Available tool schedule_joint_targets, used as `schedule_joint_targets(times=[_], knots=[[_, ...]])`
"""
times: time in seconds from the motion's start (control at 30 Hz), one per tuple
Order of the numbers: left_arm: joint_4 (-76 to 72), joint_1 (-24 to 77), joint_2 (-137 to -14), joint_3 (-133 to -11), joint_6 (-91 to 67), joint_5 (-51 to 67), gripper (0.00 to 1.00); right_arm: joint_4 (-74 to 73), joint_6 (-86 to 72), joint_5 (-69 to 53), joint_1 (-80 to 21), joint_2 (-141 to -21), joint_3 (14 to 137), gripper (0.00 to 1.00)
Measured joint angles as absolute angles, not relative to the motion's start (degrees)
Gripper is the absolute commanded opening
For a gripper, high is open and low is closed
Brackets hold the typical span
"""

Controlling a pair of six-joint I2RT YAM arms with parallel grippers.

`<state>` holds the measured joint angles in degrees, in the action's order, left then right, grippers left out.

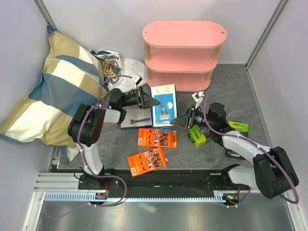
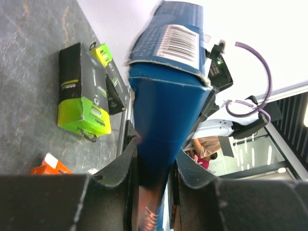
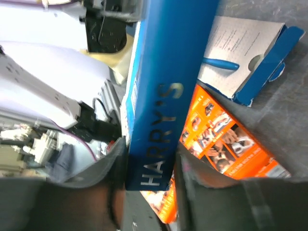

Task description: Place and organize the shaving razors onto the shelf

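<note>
Nearest the arm bases, an orange card (image 1: 147, 162) lies face up on the grey table (image 1: 231, 86), with a second orange card (image 1: 157, 138) just beyond it. Both look thin and bendy. I judge them awkward to lift off a flat surface, so they probably want an edge pinch.

Mid-table, the blue Harry's box (image 1: 163, 105) is held roughly flat, broad face up, between the two arms.
- The left gripper (image 2: 154, 159) is clamped across the box's narrow thickness, one finger on each broad face.
- The right gripper (image 3: 150, 161) has the lower right corner between its fingers, both against the faces as far as its wrist view shows (my reading: a handover).
- I cannot tell whether the box touches the table.

Handling judgement: the box is light cardboard, stiff along the edges, and the broad faces are likely to give if squeezed. The print is smooth and may slip. The barcode end flap looks ragged, so grip mid-body, away from it.

A white razor box (image 1: 134, 120) lies flat to the left with its flap open. A lime-green-and-black box (image 1: 197, 135) lies by the right gripper.

Farthest is the pink shelf (image 1: 183, 53), just beyond the blue box. No pack shows on it.
</note>
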<state>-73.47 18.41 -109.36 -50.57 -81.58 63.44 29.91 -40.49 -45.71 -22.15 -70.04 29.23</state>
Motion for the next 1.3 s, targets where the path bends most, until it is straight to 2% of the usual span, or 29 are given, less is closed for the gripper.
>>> schedule_joint_targets(times=[0.03,0.13,0.17,0.23,0.27,0.37,0.5,0.73,0.83,0.9,1.07,1.2,1.3], knots=[[-74.02,18.35,-109.36,-50.63,-81.56,63.46,0.09,30.48,-41.85,-45.54,-22.20,-70.17,29.06,0.27],[-75.16,18.24,-109.34,-50.74,-81.45,63.53,0.27,31.29,-44.07,-45.36,-22.09,-70.61,28.88,0.22],[-75.16,18.02,-109.34,-50.74,-81.45,63.55,0.46,31.59,-44.31,-45.28,-22.13,-70.61,28.88,0.22],[-75.40,17.78,-109.32,-50.74,-81.45,63.55,0.57,31.66,-44.38,-45.10,-22.17,-70.61,28.88,0.20],[-75.31,17.63,-109.32,-50.72,-81.62,63.40,0.77,31.55,-44.07,-44.93,-22.20,-70.57,28.91,0.19],[-75.20,16.32,-108.47,-50.37,-82.24,62.78,0.95,28.69,-42.85,-44.60,-22.31,-70.57,28.95,0.18],[-75.16,13.28,-106.63,-49.28,-82.37,62.48,0.99,23.77,-40.91,-44.03,-22.41,-70.57,30.15,0.17],[-73.36,7.88,-99.02,-46.81,-77.93,62.57,1.00,16.73,-38.24,-42.92,-22.50,-70.78,36.95,0.16],[-60.45,7.18,-91.50,-47.29,-66.92,60.64,1.00,14.33,-37.12,-42.50,-22.50,-71.37,40.71,0.15],[-46.22,7.51,-85.58,-49.21,-56.03,56.40,1.00,12.71,-36.29,-42.35,-22.52,-71.70,43.05,0.16],[-17.78,8.16,-77.23,-56.14,-37.85,37.82,1.00,8.88,-34.74,-41.39,-22.50,-73.38,48.62,0.15],[-3.92,8.16,-73.52,-56.12,-31.70,20.86,1.00,5.61,-33.78,-40.75,-22.50,-76.79,55.00,0.15],[1.08,8.12,-72.38,-55.07,-29.89,14.68,1.00,2.87,-33.10,-40.51,-22.48,-79.90,61.43,0.15]])
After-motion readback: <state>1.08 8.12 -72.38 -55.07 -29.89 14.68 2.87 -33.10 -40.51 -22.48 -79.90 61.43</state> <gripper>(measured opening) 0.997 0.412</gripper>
